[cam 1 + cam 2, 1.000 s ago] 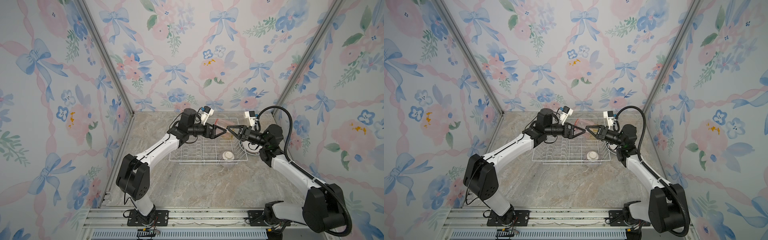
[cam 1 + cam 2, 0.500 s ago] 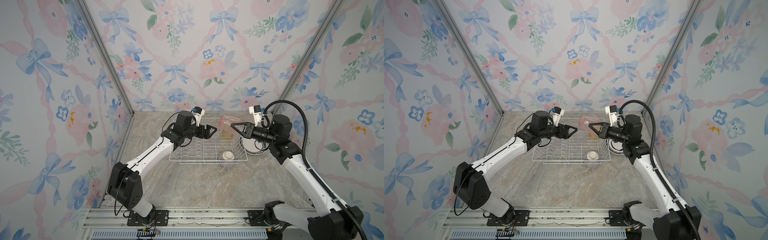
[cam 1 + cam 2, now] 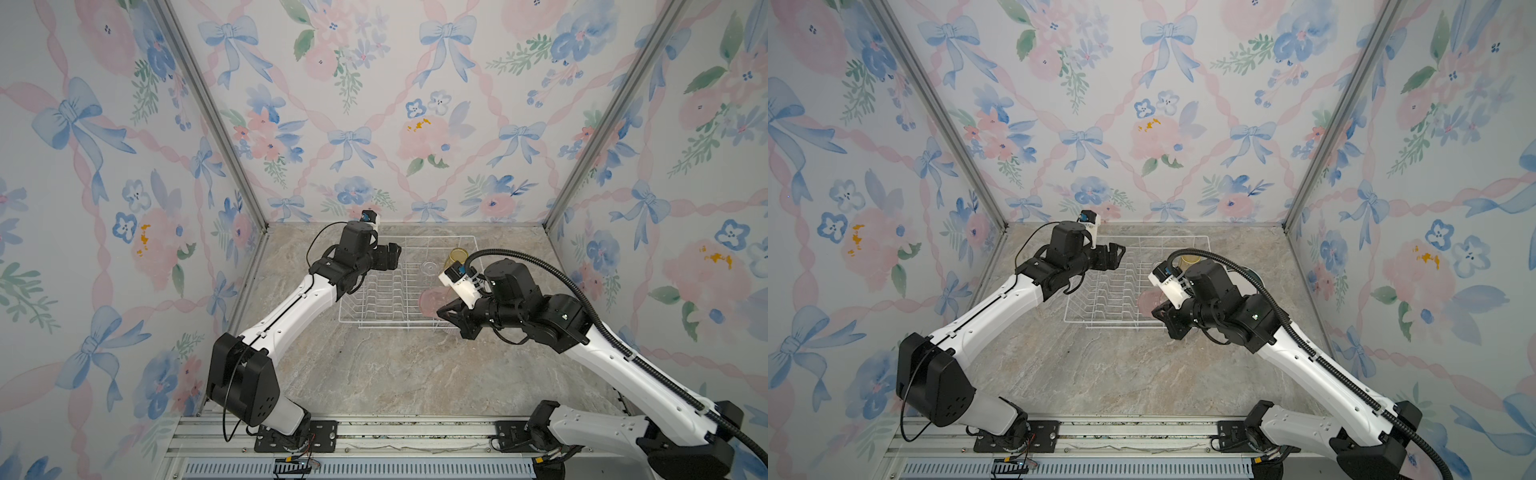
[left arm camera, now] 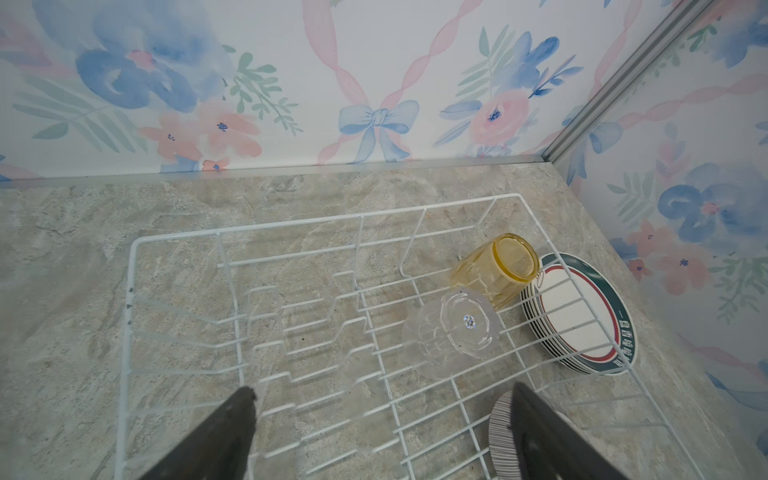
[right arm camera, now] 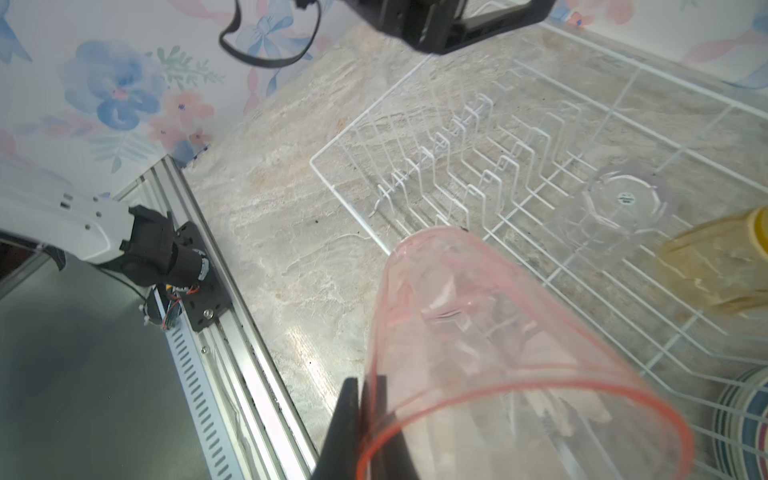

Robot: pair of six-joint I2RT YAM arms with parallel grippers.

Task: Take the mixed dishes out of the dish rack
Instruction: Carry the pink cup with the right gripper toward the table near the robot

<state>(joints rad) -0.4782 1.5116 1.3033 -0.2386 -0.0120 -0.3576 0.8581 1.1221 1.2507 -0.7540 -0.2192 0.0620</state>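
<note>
The right fingers clench the thin rim of the translucent pink tumbler over the near right corner of the white wire dish rack. The left fingers hang released above its prongs. A faceted yellow tumbler and a clear tumbler rest inside.

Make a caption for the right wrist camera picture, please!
Right fingers pinch the rim of the pink tumbler near the dish rack, which holds a clear tumbler and a yellow tumbler.

Pink tumbler in right tool
</note>
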